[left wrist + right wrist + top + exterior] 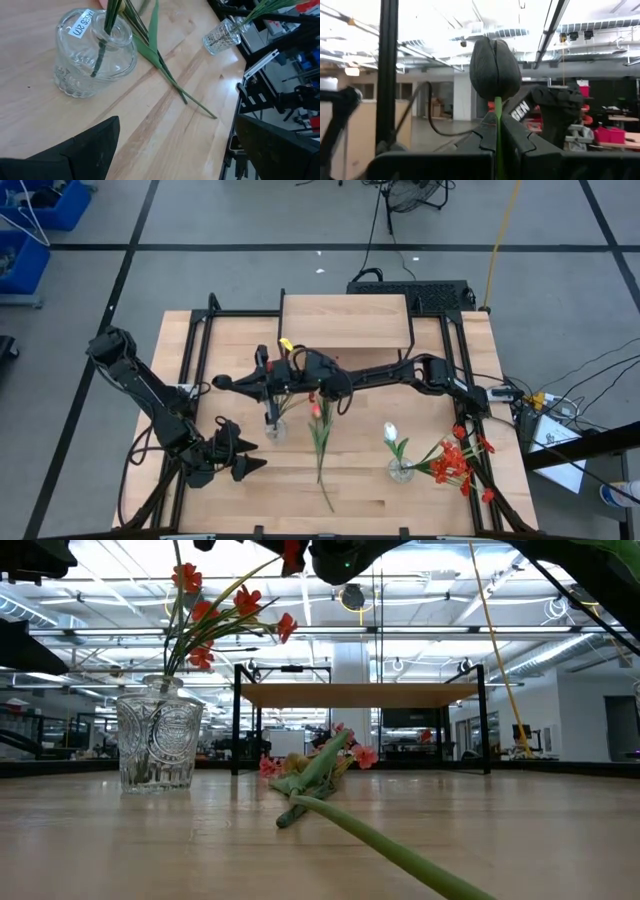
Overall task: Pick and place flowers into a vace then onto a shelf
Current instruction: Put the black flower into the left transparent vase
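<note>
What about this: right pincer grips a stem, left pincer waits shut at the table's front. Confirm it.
One error: the left pincer waits open, fingers spread in the left wrist view. The right pincer does grip a stem.

Grey floor with dark tape lines around the wooden tabletop. Blue bins at the far left corner. Open hall behind: white column, ceiling strip lights, red bins.

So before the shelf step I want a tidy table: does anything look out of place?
At least two flower stems lie flat on the tabletop between the two glass vases, outside both. Nothing looks spilled or broken.
</note>
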Controlling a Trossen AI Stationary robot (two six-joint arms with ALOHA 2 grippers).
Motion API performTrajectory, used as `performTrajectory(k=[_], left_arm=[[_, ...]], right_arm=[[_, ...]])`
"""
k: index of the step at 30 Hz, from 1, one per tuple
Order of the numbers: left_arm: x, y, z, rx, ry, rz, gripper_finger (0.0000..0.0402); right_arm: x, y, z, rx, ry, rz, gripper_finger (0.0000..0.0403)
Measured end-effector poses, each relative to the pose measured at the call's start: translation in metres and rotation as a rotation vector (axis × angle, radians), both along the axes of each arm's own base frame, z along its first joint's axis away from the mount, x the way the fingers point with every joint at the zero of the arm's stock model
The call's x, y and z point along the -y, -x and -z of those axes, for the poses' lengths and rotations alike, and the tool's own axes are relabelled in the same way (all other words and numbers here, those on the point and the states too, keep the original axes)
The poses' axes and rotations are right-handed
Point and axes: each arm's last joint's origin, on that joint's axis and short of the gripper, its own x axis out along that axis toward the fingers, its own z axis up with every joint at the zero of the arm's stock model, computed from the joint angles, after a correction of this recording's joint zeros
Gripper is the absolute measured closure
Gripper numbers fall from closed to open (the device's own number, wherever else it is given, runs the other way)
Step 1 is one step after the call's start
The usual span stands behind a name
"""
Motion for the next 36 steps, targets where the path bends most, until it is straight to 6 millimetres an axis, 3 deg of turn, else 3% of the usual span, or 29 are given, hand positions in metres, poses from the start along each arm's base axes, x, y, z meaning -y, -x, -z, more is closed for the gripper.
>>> performTrajectory(k=[15, 22, 28, 36], left_arm=[[-0.001, 0.001, 0.002, -0.017, -0.02, 0.001, 0.0002], [0.008, 0.003, -0.001, -0.062, 0.117, 0.112, 0.0002], [0.017, 0.018, -0.006, -0.07, 0.176, 0.176, 0.0002], [0.014, 0.045, -0.014, 0.003, 0.165, 0.069, 0.0002]], right_arm=[[0.007, -0.001, 0.001, -0.005, -0.052, -0.016, 0.0403], [0.01, -0.001, 0.004, -0.031, -0.007, -0.071, 0.0403], [0.013, -0.002, 0.005, -0.031, -0.009, -0.062, 0.0403], [0.012, -0.001, 0.003, -0.014, -0.032, -0.045, 0.0403]])
